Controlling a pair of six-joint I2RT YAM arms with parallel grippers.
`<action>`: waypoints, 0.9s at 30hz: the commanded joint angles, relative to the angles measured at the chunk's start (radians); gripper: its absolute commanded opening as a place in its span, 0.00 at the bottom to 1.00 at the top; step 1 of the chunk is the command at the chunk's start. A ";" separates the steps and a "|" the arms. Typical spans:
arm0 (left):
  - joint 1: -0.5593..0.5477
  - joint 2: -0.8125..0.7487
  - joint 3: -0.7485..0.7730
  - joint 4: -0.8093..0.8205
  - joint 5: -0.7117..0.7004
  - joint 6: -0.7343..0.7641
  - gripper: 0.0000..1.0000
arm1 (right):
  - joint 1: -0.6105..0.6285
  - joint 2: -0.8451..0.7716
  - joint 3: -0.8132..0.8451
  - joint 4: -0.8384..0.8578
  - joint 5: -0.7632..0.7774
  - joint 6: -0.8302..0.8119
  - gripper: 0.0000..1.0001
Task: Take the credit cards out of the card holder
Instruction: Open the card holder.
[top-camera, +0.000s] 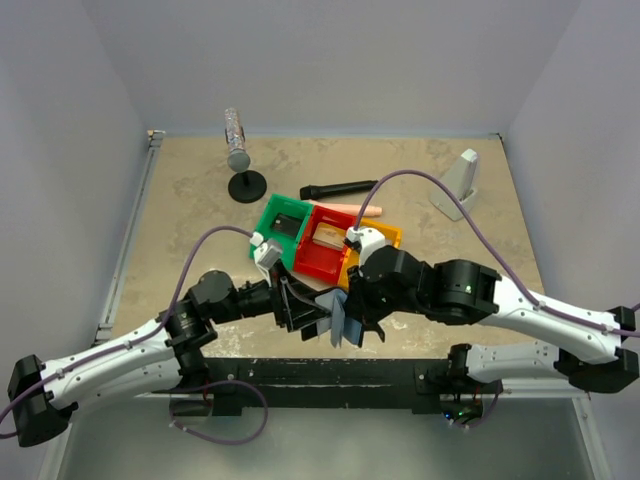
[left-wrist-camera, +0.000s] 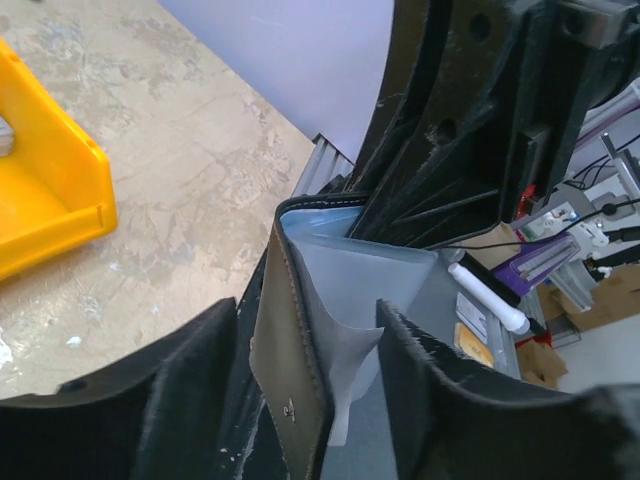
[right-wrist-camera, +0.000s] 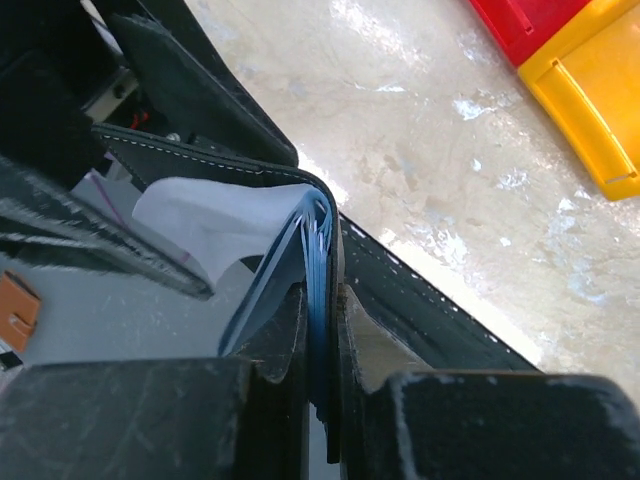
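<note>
The card holder, black outside and bluish-grey inside, hangs open between my two grippers above the table's near edge. My right gripper is shut on it. In the right wrist view its jaws pinch the black cover and several thin blue layers. I cannot tell whether these are cards or pockets. My left gripper is open. In the left wrist view its fingers straddle the other flap, which lies against the left finger, with a gap to the right finger. No loose card shows.
Green, red and yellow bins stand just beyond the grippers. A black marker-like stick, a grey bottle on a black stand and a white wedge lie farther back. Walls enclose three sides.
</note>
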 joint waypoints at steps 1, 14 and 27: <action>-0.001 -0.042 -0.049 0.074 -0.027 -0.005 0.68 | -0.023 0.050 0.079 -0.074 -0.022 0.003 0.00; -0.003 0.002 -0.069 0.013 -0.075 0.033 0.74 | -0.109 0.175 0.068 -0.027 -0.182 0.074 0.00; -0.003 -0.059 -0.118 -0.036 -0.228 0.022 0.81 | -0.117 0.328 0.166 -0.144 -0.021 0.105 0.00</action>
